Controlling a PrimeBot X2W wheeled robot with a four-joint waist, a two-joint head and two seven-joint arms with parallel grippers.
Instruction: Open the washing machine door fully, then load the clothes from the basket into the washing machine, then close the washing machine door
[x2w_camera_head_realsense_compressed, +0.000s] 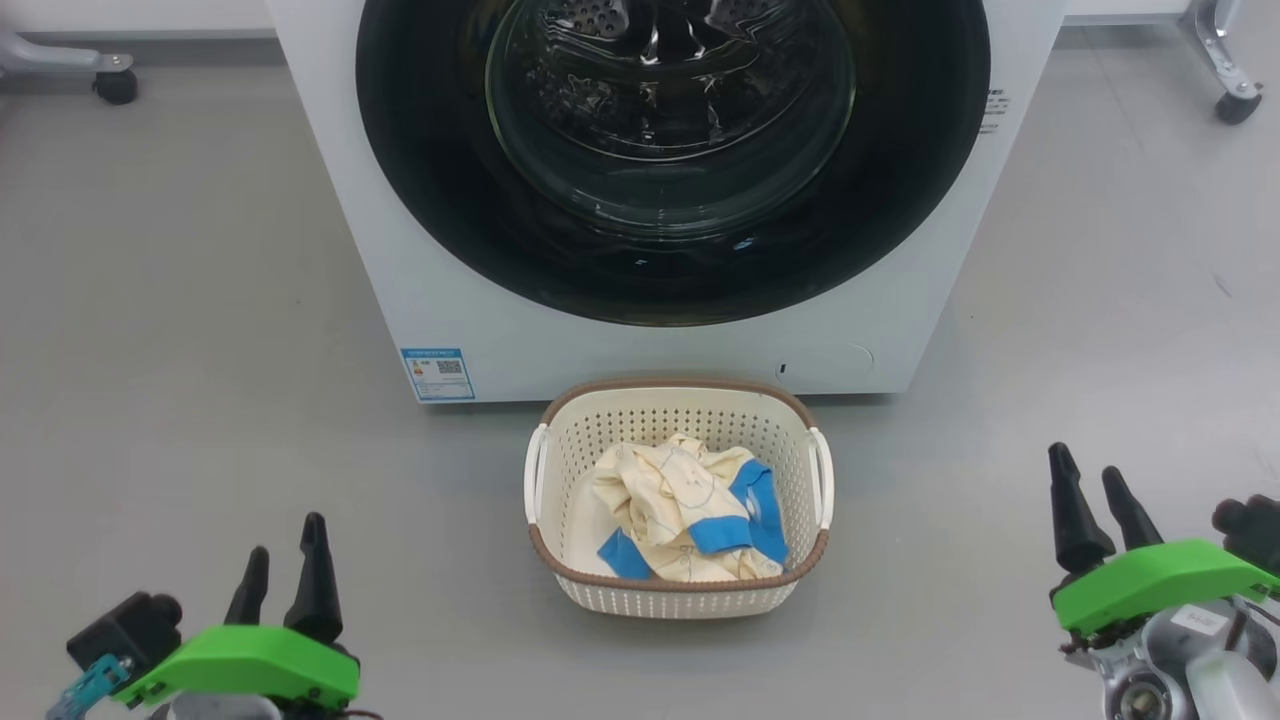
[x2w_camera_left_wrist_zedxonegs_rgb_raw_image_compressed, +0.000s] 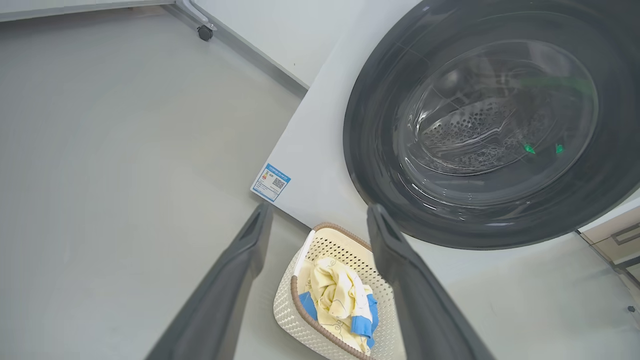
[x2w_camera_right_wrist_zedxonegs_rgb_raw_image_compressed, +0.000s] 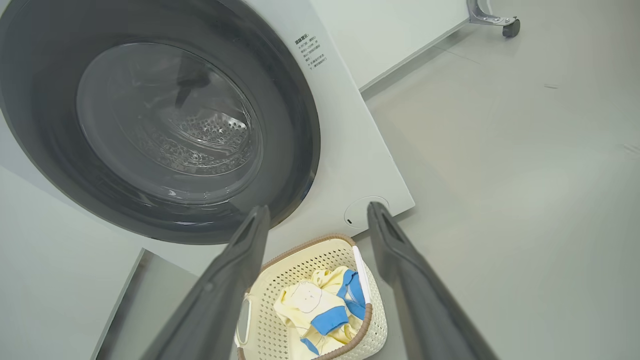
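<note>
As left pincer (x2w_camera_head_realsense_compressed: 288, 536) gapes, right pincer (x2w_camera_head_realsense_compressed: 1085, 461) mirrors.

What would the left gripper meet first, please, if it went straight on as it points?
Probably the white front of the washing machine, beside the door; the basket lies just below that line.

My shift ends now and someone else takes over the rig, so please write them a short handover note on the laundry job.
Grippers: the left gripper and the right gripper are both open and empty, low at either side of the basket and touching nothing.
Things: the washing machine door is shut on the washing machine. The basket stands on the floor just in front of it, with the clothes bunched inside.
Done: nothing yet.
Left: open the door fully, load the clothes, close the door.
</note>
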